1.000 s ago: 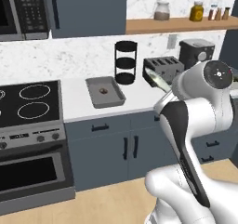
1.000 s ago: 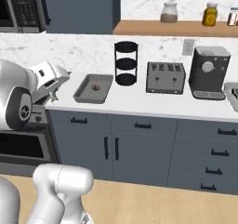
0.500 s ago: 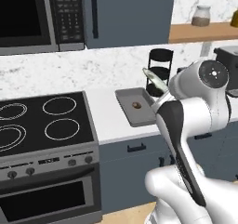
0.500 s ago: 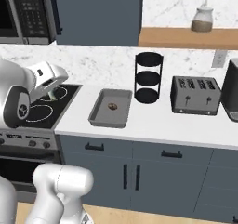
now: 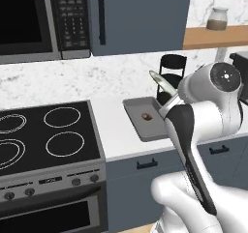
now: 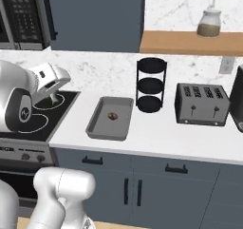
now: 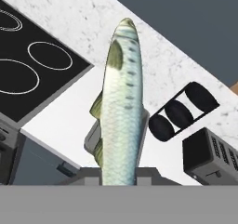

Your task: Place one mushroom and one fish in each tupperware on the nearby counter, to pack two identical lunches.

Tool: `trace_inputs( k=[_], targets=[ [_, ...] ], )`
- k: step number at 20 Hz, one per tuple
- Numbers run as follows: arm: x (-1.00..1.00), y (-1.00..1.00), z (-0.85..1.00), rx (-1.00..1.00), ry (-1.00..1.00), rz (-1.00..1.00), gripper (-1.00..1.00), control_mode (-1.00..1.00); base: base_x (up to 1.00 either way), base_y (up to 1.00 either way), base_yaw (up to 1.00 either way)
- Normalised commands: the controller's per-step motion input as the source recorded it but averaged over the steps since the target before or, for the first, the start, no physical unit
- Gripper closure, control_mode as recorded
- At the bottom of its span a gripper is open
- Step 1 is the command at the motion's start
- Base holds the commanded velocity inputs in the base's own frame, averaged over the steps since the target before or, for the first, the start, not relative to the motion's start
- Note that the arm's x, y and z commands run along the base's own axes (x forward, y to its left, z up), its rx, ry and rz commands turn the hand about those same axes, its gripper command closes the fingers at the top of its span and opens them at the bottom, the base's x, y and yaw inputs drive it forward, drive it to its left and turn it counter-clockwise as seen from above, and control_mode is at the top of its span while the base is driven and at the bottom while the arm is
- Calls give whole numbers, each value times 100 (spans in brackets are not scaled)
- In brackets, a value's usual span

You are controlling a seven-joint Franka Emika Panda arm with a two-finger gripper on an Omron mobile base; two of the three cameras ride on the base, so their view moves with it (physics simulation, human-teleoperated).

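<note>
Over at the left of both base views sat the black stove top (image 5: 46,135), and just to its right ran the counter (image 6: 156,140), off-white over the slate-blue drawers. On it, near the middle of the frame, lay a shallow grey container (image 6: 100,126) (the tupperware, I took it) with a small brown mushroom (image 6: 112,115) already inside. The gripper (image 5: 167,93) was clenched on a fish (image 7: 122,111), which stuck out long and silvery-green from between its fingers in the hand view and poked up above the arm near the container's right edge in the left base view.

So the step in hand looked to be carrying the fish to that container. I judged the next move called for bringing the fish over the open tray beside the mushroom, lowering it and letting go.

Further right stood a black three-tier rack (image 6: 151,85), then a dark toaster (image 6: 200,104). A jar (image 6: 209,23) sat on the wooden shelf at upper right. The microwave keypad (image 5: 73,17) at upper left showed markings too small to read; I saw no brand anywhere
</note>
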Motion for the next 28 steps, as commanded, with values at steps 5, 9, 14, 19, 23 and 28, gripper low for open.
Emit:
trace_inputs(
  k=[5, 9, 14, 19, 23, 28],
  targets=[
    [0, 0, 0, 0, 0, 0, 100, 100, 36, -12, 0],
    [0, 0, 0, 0, 0, 0, 100, 100, 27, -22, 0],
    [0, 0, 0, 0, 0, 0, 100, 100, 24, -36, 0],
    [0, 0, 0, 0, 0, 0, 100, 100, 25, -37, 0],
    [-12, -2, -7, 0, 0, -1, 100, -100, -9, -8, -1],
    [-3, -7, -29, 0, 0, 0, 100, -100, 0, 0, 0]
  ],
)
